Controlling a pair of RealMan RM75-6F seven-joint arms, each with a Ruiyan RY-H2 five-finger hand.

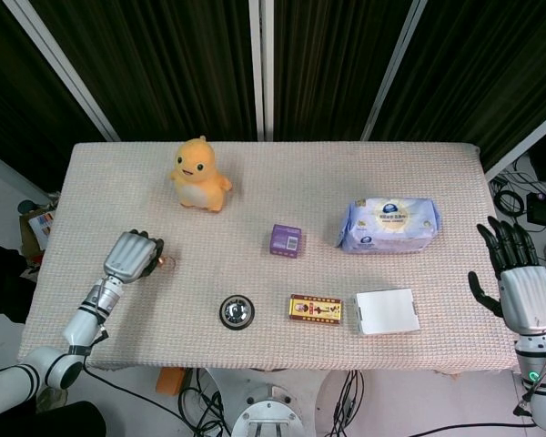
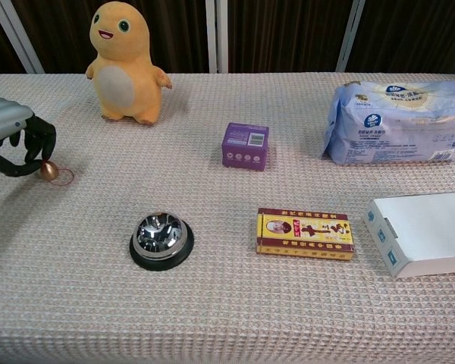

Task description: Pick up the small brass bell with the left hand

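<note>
The small brass bell (image 2: 48, 171) with its thin wire ring sits low at the table's left side, touching or just above the cloth. It shows as a tiny glint (image 1: 165, 263) in the head view. My left hand (image 2: 11, 140) curls around it, fingertips pinching the bell from above; the same left hand (image 1: 132, 257) shows its silver back in the head view. My right hand (image 1: 519, 278) hangs beyond the table's right edge with fingers spread and nothing in it.
A yellow plush toy (image 2: 125, 61) stands behind the bell. A chrome call bell (image 2: 161, 240) lies to the bell's right and nearer. Further right are a purple box (image 2: 246, 145), a red-yellow box (image 2: 305, 233), a white box (image 2: 421, 231) and a wipes pack (image 2: 398, 121).
</note>
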